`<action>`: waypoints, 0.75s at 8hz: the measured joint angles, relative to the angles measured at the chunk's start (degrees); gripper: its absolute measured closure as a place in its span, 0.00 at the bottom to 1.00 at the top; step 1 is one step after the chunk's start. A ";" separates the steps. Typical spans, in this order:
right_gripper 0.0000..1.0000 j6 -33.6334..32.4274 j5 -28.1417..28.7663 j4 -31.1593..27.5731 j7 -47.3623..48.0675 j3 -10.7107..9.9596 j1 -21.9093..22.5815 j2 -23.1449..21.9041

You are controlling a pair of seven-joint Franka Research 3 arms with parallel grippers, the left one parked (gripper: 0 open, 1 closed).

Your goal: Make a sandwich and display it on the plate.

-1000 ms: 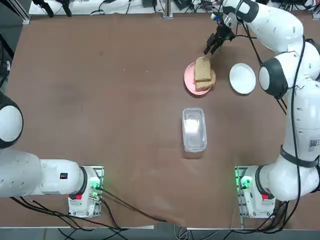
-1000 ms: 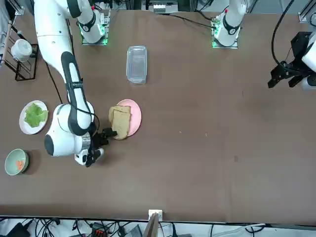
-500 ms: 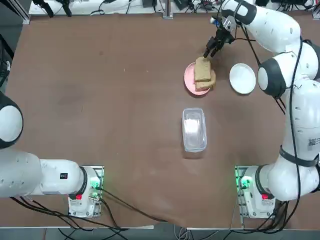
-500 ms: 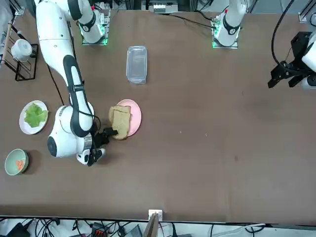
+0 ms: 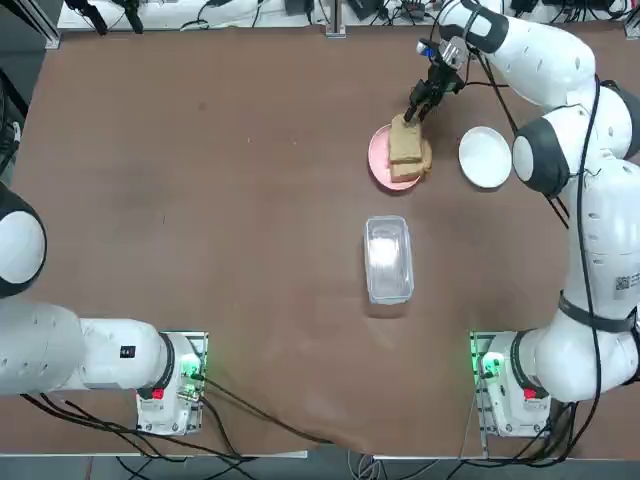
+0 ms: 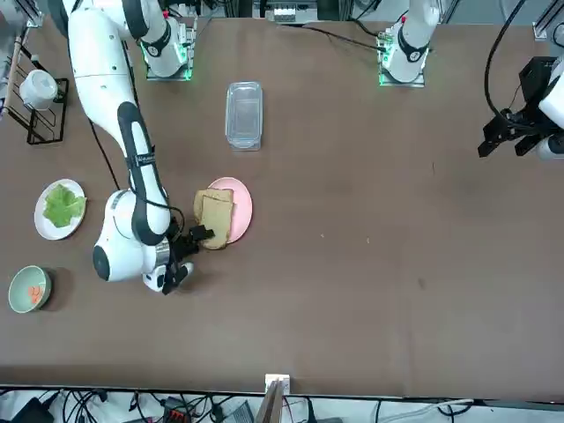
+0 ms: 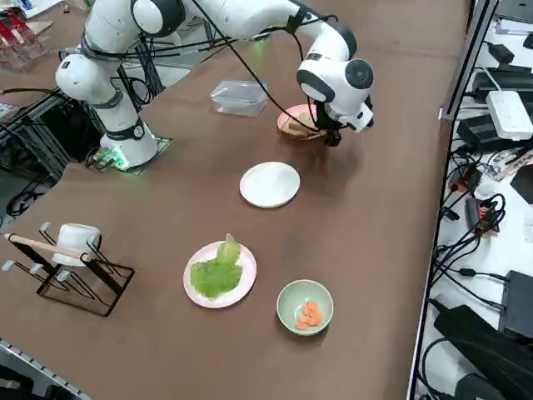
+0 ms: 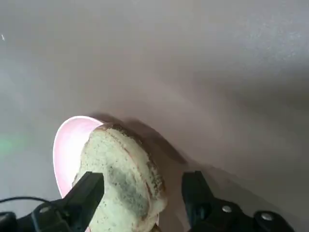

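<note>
Fingers [image 8: 142, 195] spread wide, gripping nothing — I hover at the bread slices [image 8: 120, 179] stacked on the pink plate [image 8: 67, 145].

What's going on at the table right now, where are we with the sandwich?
The right gripper is open, down at the far edge of the two bread slices stacked on the pink plate, one finger either side of the top slice, not gripping yet. The white plate beside it is bare. The lettuce sits on its own plate, and the orange pieces are in the green bowl, so no filling has been added. A clear container sits mid-table.
</note>
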 joint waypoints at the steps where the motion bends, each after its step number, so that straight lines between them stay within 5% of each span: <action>1: 0.02 -0.13 0.09 0.00 0.00 0.00 0.00 0.00; 6: 0.07 -0.39 0.22 0.00 -0.05 0.69 0.09 0.22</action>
